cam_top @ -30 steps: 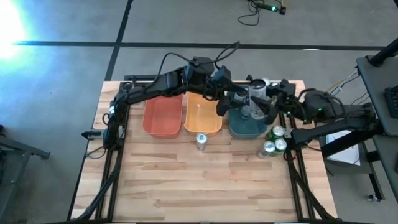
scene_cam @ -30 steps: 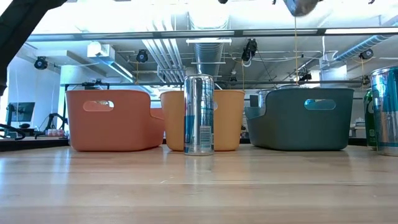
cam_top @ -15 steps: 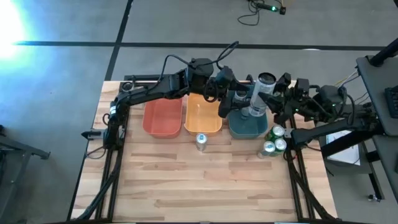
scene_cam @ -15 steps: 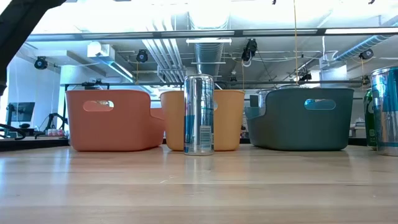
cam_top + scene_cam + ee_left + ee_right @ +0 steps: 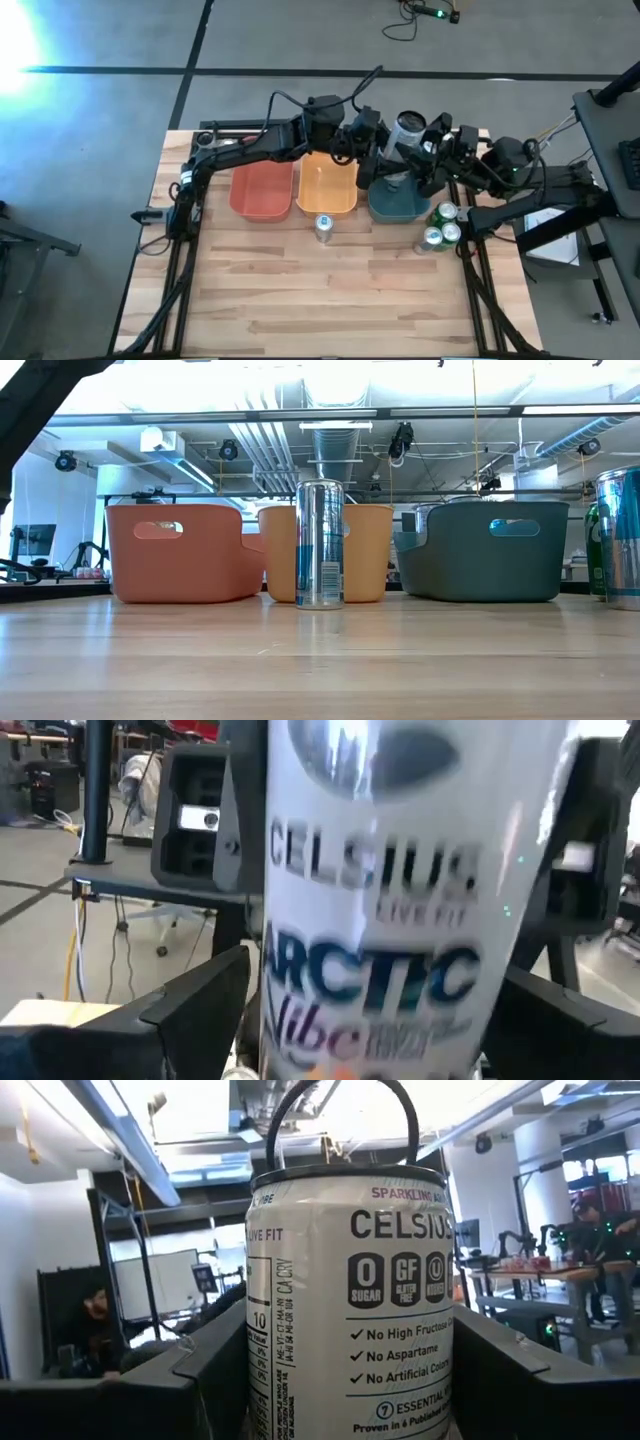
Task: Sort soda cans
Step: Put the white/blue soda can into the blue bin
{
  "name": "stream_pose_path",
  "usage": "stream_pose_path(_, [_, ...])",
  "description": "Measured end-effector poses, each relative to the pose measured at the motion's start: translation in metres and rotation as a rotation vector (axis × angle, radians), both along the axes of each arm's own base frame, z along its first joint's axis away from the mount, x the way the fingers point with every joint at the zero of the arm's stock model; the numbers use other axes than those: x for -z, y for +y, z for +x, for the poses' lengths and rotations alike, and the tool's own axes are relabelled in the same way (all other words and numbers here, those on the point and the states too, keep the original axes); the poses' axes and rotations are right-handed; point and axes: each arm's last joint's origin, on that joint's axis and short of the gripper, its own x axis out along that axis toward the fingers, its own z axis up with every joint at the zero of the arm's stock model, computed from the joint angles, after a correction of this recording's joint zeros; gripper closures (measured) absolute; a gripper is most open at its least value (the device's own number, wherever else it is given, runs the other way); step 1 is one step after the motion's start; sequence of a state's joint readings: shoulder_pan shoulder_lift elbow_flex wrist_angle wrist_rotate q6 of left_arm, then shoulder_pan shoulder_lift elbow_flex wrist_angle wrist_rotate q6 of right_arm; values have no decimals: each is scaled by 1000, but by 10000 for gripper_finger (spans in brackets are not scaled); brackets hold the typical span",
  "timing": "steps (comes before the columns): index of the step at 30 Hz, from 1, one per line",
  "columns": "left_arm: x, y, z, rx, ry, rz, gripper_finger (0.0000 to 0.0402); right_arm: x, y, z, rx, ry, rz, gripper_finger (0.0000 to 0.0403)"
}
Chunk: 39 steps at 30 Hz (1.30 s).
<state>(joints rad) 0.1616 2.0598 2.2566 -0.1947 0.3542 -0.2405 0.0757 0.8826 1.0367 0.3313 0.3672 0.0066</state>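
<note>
Gripping a glossy cylindrical can [image 5: 350, 1300] (white, printed): right gripper [image 5: 425, 150]; left gripper [image 5: 372, 158] adjacent.

Overhead looking down, table-level facing bins [image 5: 480, 550], wrist cameras close-up

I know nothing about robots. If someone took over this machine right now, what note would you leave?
Right gripper: shut on a white Celsius soda can, held above the teal plastic bin.
Left gripper: close against the same can.
On the table: one blue-and-silver can before the orange plastic bin, two green cans and another blue-and-silver can beside the teal bin.
Done: bin contents unclear.
Left: bin the held can, then those four.
</note>
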Motion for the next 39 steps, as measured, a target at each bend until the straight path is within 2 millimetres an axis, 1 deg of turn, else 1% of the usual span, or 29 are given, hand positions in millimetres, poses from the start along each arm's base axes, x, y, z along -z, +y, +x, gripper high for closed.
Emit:
stream_pose_path(3, [0,-1,0,5,0,-6,95,-2,0,3,0,3,-2,154])
stream_pose_path(8, [-1,-2,-1,46,-5,9,165,-6,0,1,1,-16,3,154])
stream_pose_path(9, [-1,-2,-1,51,-2,17,174,-6,0,1,1,-15,3,154])
stream_pose_path(13, [-1,-2,-3,60,0,54,174,-5,0,1,-2,-4,-2,152])
stream_pose_path(15, [-1,0,-3,57,11,57,174,-4,0,1,1,9,14,142])
stream_pose_path(17, [2,3,-4,55,40,64,174,-1,-1,1,6,32,57,123])
stream_pose_path(18, [4,5,-5,40,54,95,174,0,-1,0,1,39,96,110])
stream_pose_path(22, [14,13,-6,-98,143,209,174,0,-3,-9,6,133,226,58])
stream_pose_path(24, [22,15,-5,-180,213,267,174,3,-4,-13,44,230,289,40])
stream_pose_path(26, [32,17,-1,-248,280,312,174,6,-6,-21,85,325,351,32])
stream_pose_path(31, [62,20,11,-401,432,369,174,14,-8,-38,188,499,481,29])
stream_pose_path(33, [78,20,19,-420,483,378,174,20,-9,-41,209,555,510,29])
stream_pose_path(35, [92,15,29,-430,507,389,174,27,-9,-44,223,615,534,28])
stream_pose_path(37, [105,6,37,-444,531,405,174,35,-9,-47,229,679,562,28])
stream_pose_path(39, [113,-3,43,-455,541,435,174,39,-9,-48,246,701,599,28])
